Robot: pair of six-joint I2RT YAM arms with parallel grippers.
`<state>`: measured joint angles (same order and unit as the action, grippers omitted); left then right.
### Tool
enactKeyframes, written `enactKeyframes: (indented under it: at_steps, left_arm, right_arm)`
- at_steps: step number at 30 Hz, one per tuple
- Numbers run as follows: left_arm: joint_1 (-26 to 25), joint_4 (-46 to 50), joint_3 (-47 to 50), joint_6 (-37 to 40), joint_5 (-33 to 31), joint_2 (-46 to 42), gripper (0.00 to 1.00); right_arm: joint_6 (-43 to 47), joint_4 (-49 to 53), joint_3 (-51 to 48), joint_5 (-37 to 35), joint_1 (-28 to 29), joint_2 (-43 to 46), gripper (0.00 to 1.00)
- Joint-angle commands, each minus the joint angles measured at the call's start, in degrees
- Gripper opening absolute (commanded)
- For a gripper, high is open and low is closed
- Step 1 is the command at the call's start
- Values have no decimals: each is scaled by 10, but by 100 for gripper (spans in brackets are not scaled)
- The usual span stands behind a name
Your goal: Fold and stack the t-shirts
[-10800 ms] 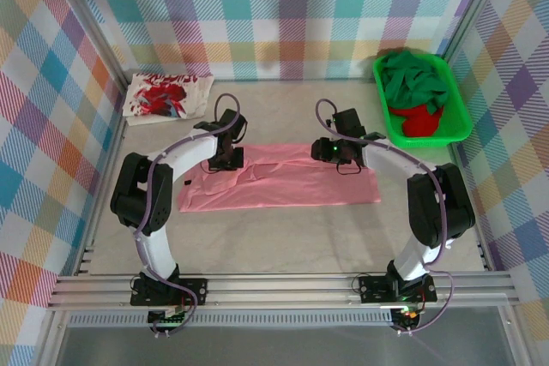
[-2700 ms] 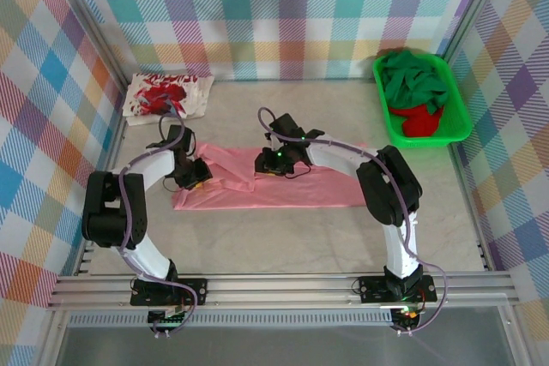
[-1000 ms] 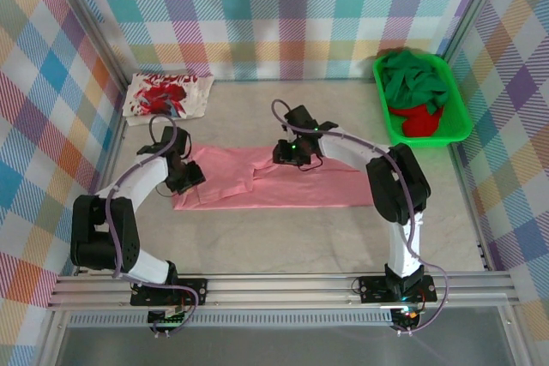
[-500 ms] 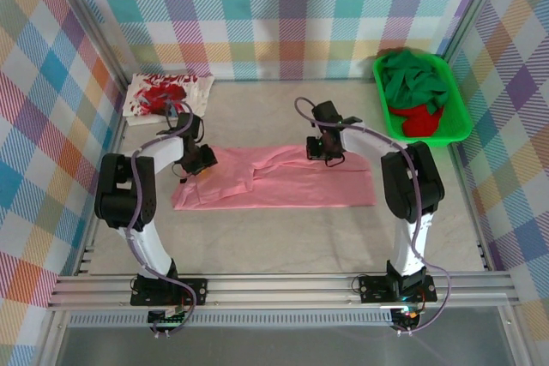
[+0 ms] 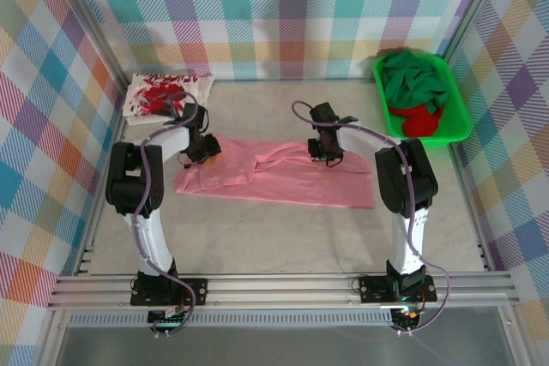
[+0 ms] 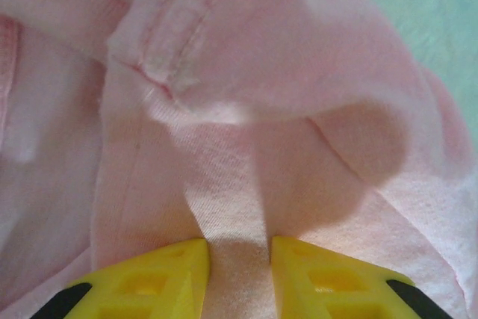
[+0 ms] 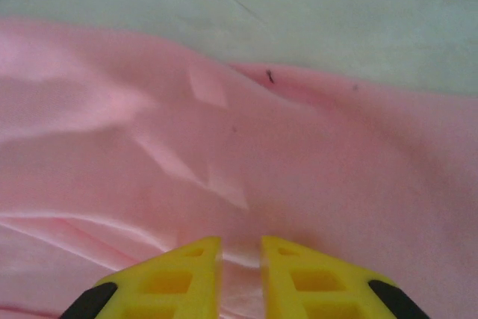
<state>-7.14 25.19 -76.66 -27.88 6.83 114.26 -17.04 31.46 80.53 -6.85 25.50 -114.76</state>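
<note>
The salmon-pink t-shirt (image 5: 283, 179) lies stretched left to right across the middle of the table, partly folded lengthwise. My left gripper (image 5: 204, 150) sits at its far left corner. In the left wrist view the yellow fingers (image 6: 160, 278) are parted over a ridge of pink cloth (image 6: 235, 207). My right gripper (image 5: 322, 151) is at the shirt's far edge, right of centre, and its fingers (image 7: 299, 278) are slightly parted over a fold of pink cloth (image 7: 239, 155). A white t-shirt with red print (image 5: 167, 96) lies flat at the far left.
A bright green tray (image 5: 459, 117) at the far right holds a dark green shirt (image 5: 414, 81) and a red one (image 5: 422, 123). Checked walls close in the table on three sides. Bare marble lies in front of the pink shirt.
Both grippers are part open at the pink shirt's far edge. The left one moved toward the far right and the right one moved right, lifting that edge into ridges.
</note>
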Motion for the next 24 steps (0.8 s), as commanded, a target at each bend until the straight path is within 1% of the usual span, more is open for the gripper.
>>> enactKeyframes:
  at_steps: [1,3,6,9,11,13,16,17,19,20,22,24]
  left_arm:
    - [-14,20,-48,-5,-19,67,30]
    - [-19,33,-102,-1,-25,99,30]
    - [-29,72,-211,8,-31,164,30]
    - [-44,107,-331,13,-35,236,30]
    - [-53,118,-407,13,-35,280,30]
    - [-64,137,-505,12,-19,337,30]
    - [-77,161,-647,4,0,419,30]
    - [-81,155,-684,3,16,440,30]
    - [-88,119,-716,-3,39,460,30]
    - [-90,87,-717,-3,62,461,30]
    - [-94,50,-720,-5,92,461,30]
    - [-95,43,-727,3,117,454,31]
  right_arm:
    - [-25,33,-37,-1,0,12,21]
    - [-34,37,-67,18,0,31,20]
    - [-48,42,-118,45,5,72,20]
    - [-58,37,-168,79,30,114,21]
    - [-68,28,-196,105,60,135,21]
    - [-83,9,-221,133,103,150,21]
    - [-116,-29,-239,177,161,150,22]
    - [-123,-41,-237,188,179,148,22]
    - [-126,-46,-218,188,211,142,23]
    - [-125,-46,-204,187,225,140,24]
    - [-130,-54,-187,195,227,146,26]
    - [-131,-65,-174,190,220,163,27]
